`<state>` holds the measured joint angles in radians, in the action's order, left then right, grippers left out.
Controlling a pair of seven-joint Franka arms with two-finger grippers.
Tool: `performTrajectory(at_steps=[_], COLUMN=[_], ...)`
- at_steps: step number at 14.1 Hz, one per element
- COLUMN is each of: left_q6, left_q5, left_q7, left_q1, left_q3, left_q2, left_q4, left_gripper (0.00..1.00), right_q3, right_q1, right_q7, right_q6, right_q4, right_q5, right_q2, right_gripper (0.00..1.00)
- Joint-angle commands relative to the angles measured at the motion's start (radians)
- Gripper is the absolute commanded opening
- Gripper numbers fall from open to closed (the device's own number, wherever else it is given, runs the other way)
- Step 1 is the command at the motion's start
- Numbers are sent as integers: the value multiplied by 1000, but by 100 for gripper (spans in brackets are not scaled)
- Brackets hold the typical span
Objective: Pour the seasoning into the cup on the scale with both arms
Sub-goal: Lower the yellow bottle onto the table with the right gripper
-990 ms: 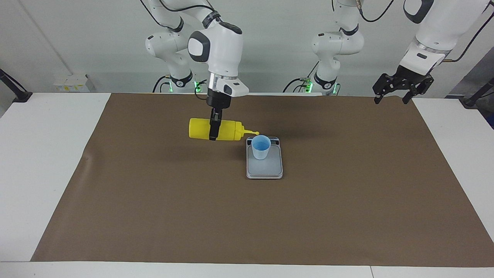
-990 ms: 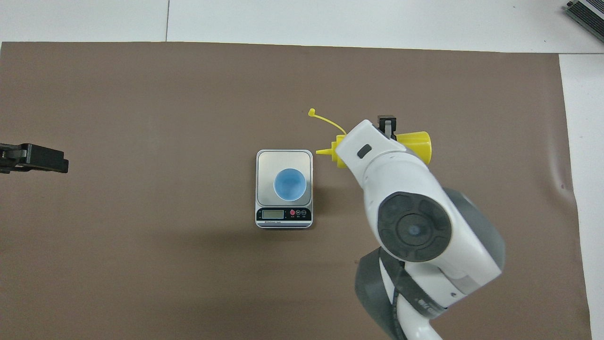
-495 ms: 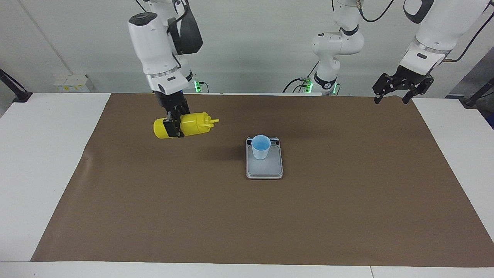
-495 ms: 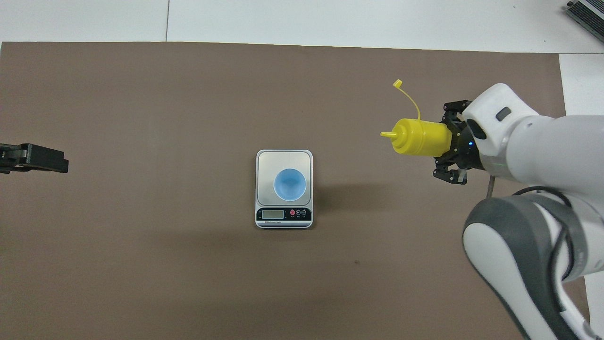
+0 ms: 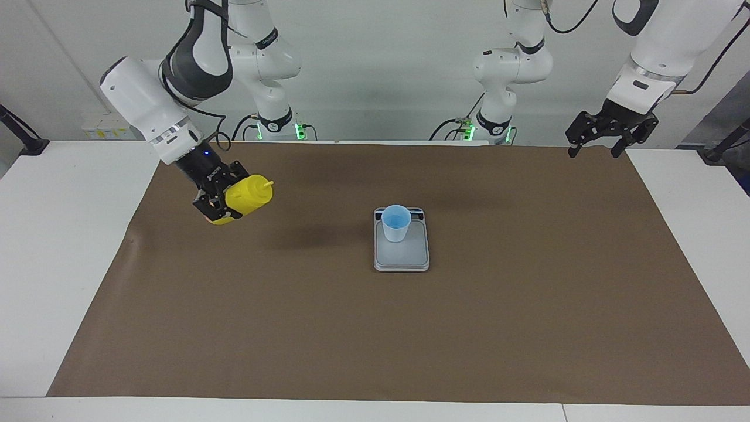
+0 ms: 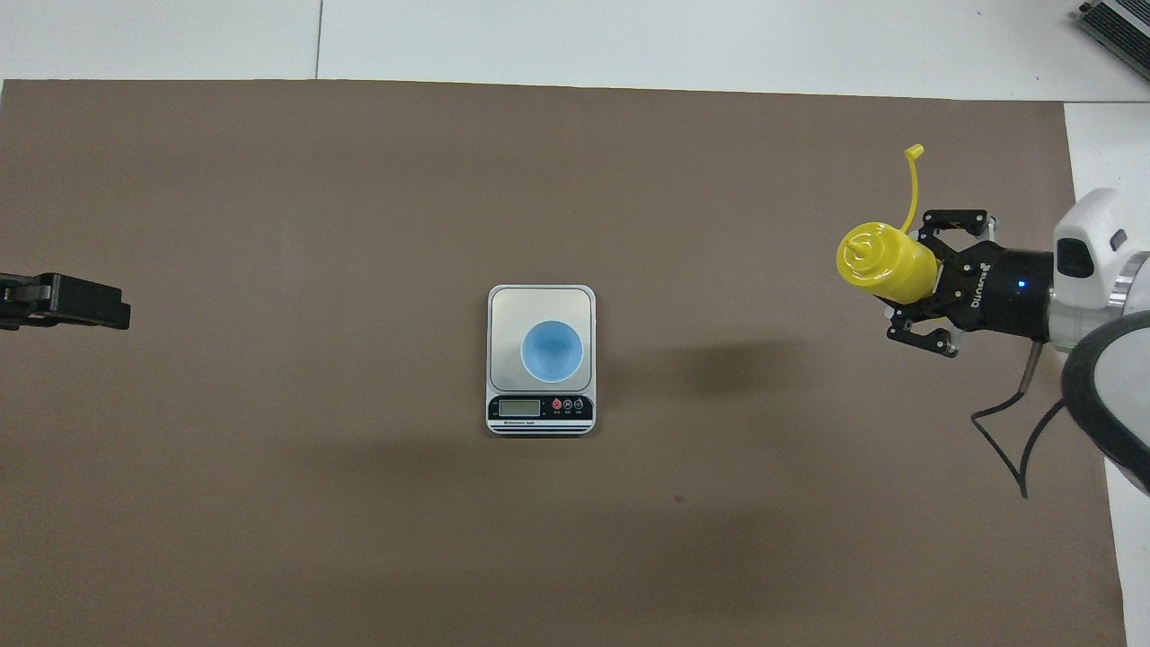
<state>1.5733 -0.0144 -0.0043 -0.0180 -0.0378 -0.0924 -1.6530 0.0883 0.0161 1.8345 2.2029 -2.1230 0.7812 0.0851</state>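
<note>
Seasoning bottle (image 5: pixel 246 196) sits clamped in my right gripper (image 5: pixel 225 199), carried in the air over the brown mat (image 5: pixel 410 328) toward my right arm's end of the table, well apart from the scale (image 5: pixel 402 249). The bottle is tilted, nozzle pointing up and toward the scale, its cap strap (image 6: pixel 915 184) trailing loose. The pale blue cup (image 5: pixel 396 223) stands upright on the scale's plate, at the end by the display strip (image 6: pixel 541 408), which is the end nearer to me. My left gripper (image 5: pixel 606 136) waits with its fingers apart, raised over the mat's edge at my left arm's end.
</note>
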Motion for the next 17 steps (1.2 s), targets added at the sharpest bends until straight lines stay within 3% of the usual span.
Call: performTrajectory(at_steps=[1, 3, 7, 17], left_q6=[-15, -15, -15, -15], left_q5=[-5, -5, -5, -5], left_q7=[-11, -11, -11, -11], left_q1=[15, 15, 15, 15], left_q3=[-10, -10, -10, -10], left_q2=[-15, -16, -15, -15], left_q4=[-8, -8, -8, -8], left_gripper=[100, 100, 100, 100], right_q3=[-15, -15, -15, -15], right_q1=[82, 160, 203, 151], right_q7=[63, 89, 215, 442], right_q6=[-81, -171, -206, -161], right_q4=[-43, -69, -124, -141], right_q5=[133, 249, 407, 671], right_q2=[28, 9, -25, -178], right_gripper=[0, 0, 0, 0])
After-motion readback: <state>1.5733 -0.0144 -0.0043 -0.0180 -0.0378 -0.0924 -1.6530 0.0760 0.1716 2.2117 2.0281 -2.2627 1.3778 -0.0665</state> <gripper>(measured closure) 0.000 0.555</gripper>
